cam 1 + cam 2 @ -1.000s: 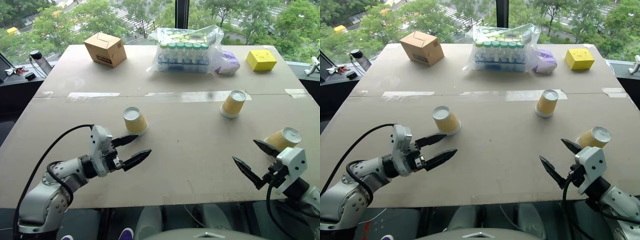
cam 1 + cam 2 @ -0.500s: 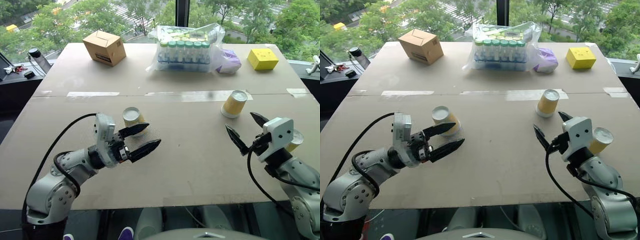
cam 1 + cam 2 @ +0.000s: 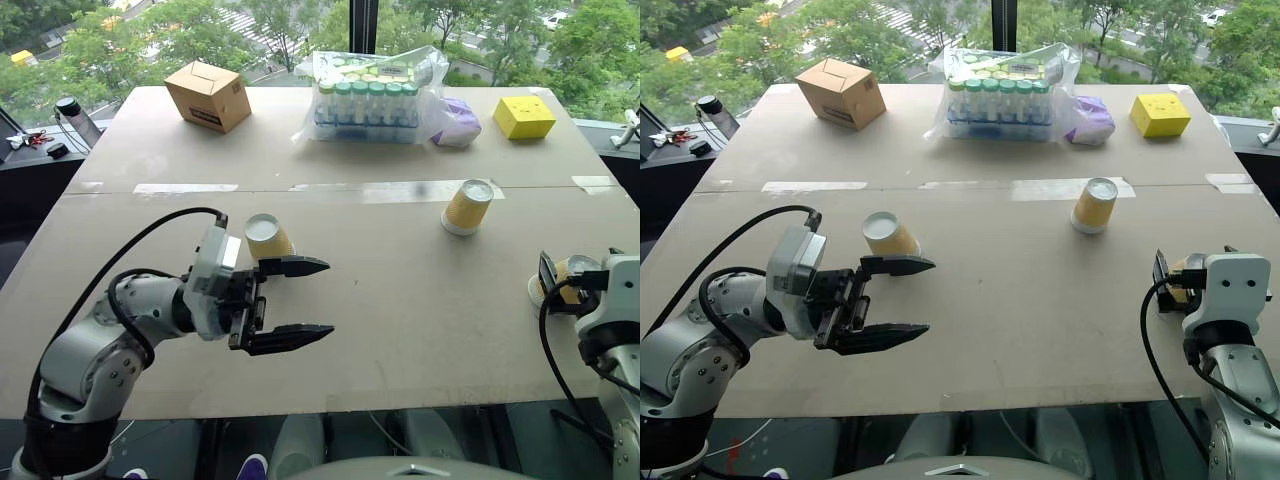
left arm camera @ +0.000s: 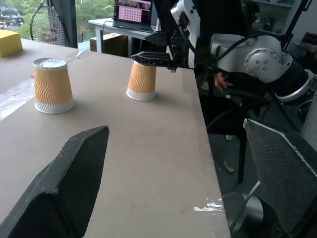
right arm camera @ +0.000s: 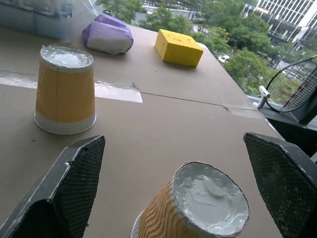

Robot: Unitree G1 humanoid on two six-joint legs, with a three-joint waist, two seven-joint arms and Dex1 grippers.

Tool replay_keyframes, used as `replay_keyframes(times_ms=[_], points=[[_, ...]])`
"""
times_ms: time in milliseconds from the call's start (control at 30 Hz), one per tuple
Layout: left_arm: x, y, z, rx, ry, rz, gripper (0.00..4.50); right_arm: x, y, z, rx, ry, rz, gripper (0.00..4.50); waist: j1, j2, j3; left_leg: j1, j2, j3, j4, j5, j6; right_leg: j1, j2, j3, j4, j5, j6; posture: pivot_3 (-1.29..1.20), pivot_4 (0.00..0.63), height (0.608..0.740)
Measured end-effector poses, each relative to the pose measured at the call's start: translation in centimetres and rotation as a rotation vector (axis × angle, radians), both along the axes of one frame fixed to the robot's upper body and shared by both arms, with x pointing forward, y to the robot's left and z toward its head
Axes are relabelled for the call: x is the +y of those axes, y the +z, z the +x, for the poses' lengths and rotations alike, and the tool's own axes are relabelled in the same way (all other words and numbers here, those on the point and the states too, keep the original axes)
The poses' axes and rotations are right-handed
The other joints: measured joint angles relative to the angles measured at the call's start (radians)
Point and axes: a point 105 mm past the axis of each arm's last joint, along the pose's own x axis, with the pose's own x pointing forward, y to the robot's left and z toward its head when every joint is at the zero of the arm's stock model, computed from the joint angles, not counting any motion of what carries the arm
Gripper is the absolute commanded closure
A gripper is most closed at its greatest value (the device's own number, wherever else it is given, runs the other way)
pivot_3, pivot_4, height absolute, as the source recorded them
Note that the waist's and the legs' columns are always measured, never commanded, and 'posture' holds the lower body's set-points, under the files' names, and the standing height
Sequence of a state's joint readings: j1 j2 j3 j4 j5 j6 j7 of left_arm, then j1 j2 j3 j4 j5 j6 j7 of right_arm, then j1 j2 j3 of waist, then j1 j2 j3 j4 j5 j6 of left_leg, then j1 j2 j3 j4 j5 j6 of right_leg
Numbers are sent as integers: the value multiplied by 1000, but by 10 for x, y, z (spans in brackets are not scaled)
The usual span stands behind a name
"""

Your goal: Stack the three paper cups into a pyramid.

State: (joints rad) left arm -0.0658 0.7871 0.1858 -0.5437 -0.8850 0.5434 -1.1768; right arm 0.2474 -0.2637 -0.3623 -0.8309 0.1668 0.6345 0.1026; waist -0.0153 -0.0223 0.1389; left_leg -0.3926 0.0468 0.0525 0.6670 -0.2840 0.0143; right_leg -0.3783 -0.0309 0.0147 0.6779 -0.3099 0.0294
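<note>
Three paper cups stand upside down and well apart on the cardboard tabletop (image 3: 400, 300): the left cup (image 3: 268, 238) just beyond the left gripper (image 3: 300, 300), the middle cup (image 3: 467, 207) by the strip of tape (image 3: 380, 192), and the right cup (image 5: 193, 208) near the right edge, straight in front of the right gripper (image 5: 173, 198). Each cup's long axis is vertical, white base up, wide rim down. Both grippers have their jaws spread wide with nothing between them; the left one points across the table. The cups look light and thin-walled, so I'd expect them to crush or tip easily; a gentle pinch across the ribbed yellow side, about mid-height, seems safest
</note>
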Motion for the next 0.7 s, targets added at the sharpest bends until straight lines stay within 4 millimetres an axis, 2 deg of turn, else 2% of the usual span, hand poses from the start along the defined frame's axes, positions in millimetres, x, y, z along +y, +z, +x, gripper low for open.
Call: replay_keyframes(times_ms=[200,600,700], points=[[6,-12,-8,54,-4,10,0,-6,-6,9,15,-32,86,65,2,1,0,0,0,-1,0,0,0,0,0,-1,0,0,0,0,150,740],[13,-14,-9,38,32,10,0,-21,-7,11,36,-129,73,65,2,1,1,-1,0,-1,0,0,0,0,0,-1,0,0,0,0,150,740],[8,-5,-6,18,37,11,0,-26,-13,9,60,-172,111,65,4,1,1,-1,-1,-2,0,0,0,0,-1,-1,0,0,0,0,150,740]])
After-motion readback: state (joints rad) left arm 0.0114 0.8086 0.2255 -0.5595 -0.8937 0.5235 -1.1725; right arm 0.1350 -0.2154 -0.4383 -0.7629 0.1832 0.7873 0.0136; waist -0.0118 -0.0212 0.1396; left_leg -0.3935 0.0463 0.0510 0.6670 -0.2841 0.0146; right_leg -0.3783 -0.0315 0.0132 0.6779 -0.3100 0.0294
